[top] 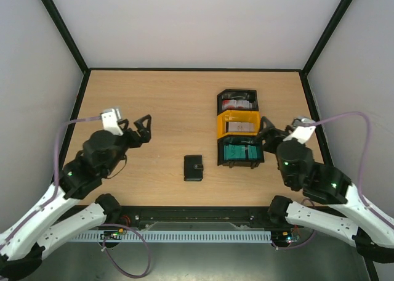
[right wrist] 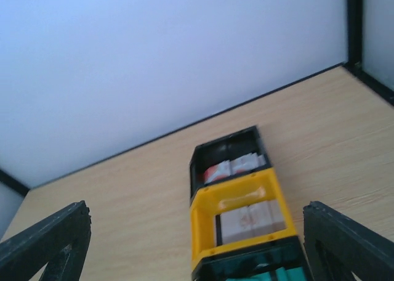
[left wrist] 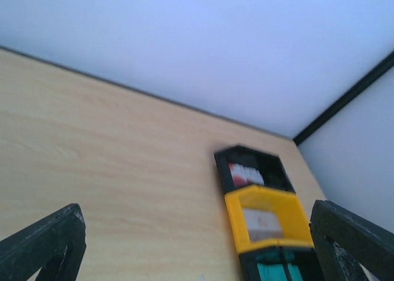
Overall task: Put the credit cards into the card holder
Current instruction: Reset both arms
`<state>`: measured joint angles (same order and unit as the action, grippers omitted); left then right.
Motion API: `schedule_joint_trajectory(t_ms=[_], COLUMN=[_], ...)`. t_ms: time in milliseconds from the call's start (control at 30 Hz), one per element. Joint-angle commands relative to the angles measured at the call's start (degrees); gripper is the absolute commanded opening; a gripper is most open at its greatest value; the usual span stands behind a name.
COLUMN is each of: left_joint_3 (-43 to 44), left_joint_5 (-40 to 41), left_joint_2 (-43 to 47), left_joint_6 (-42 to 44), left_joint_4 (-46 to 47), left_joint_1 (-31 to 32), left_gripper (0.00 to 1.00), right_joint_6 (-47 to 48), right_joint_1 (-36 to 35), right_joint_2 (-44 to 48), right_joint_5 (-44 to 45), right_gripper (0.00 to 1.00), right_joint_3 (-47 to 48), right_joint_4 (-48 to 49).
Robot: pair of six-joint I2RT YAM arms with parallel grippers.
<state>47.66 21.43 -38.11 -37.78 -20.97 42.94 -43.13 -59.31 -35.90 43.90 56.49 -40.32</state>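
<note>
The card holder (top: 193, 167) lies shut on the wood table, near the front middle, and no gripper touches it. Red-and-white credit cards (top: 239, 102) (right wrist: 237, 167) fill the far black bin. Pale beige cards (top: 240, 127) (right wrist: 252, 220) (left wrist: 261, 222) sit in the yellow bin. Teal cards (top: 240, 151) (left wrist: 277, 273) are in the near black bin. My left gripper (top: 144, 129) (left wrist: 196, 232) hovers open and empty, left of the holder. My right gripper (top: 265, 135) (right wrist: 197, 225) is open and empty just right of the bins.
The three bins stand in a row at the right: far black bin (top: 221, 97), yellow bin (top: 220, 126), near black bin (top: 221, 154). White walls with black frame posts (top: 61, 31) enclose the table.
</note>
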Motion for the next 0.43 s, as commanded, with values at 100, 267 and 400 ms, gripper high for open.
schedule_joint_trajectory(t_ms=[100,267,400], left_joint_3=[5.6,6.7,6.6], left_joint_5=[14.4,18.6,19.8], left_joint_2=[7.1,11.4,13.3], left_joint_6=[4.7,5.3,5.1], left_joint_4=[-8.7,-11.7,-12.6], left_joint_1=[-0.2,-0.2,-0.2], left_gripper=[1.0,1.0,1.0], right_joint_6=[-6.7,-8.2,-9.0], right_joint_1=[0.1,0.1,0.1], right_joint_2=[5.1,8.2,9.8], right_joint_5=[11.9,13.7,14.0], right_gripper=[0.94,0.94,0.94], right_joint_3=[6.0,8.1,7.2], right_joint_4=[-15.8,-18.3,-18.4])
